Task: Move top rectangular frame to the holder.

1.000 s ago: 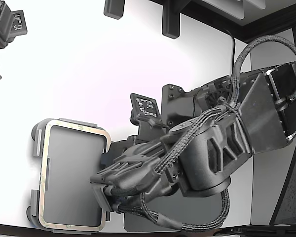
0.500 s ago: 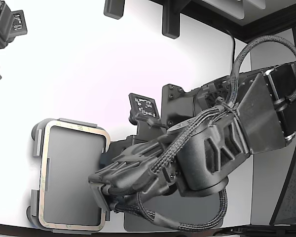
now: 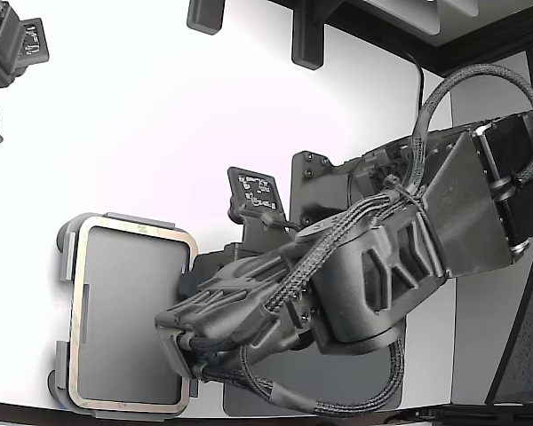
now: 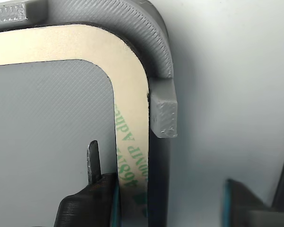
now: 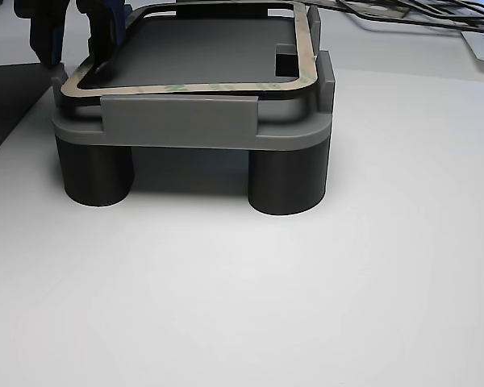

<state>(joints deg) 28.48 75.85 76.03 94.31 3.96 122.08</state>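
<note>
A white bench (image 3: 160, 133) carries one light grey holder (image 3: 64, 257) near the exterior view's lower left. One top rectangular frame (image 3: 133, 229), thin and beige, lies flat inside the holder's raised rim, ringing its grey floor.

The exterior view alone shows the whole black arm (image 3: 382, 266) with its braided cables, reaching in from the exterior view's right and covering the frame's right edge. A dark grey mat (image 3: 249, 404) shows partly beneath the arm.

Only the wrist view gives the close detail: green printed lettering on the frame (image 4: 130, 142), a raised tab (image 4: 163, 113) of the holder just beside the frame's outer edge, and the pincer (image 4: 165, 198) with one dark finger (image 4: 92, 163) standing inside the frame's opening and the other (image 4: 248, 198) well outside the holder wall. The pincer is spread apart, straddling the frame strip and the wall, gripping nothing.

Only the low other view shows that the holder (image 5: 185, 121) stands on two visible dark round legs (image 5: 286, 181), with the frame (image 5: 194, 85) resting level on top.
</note>
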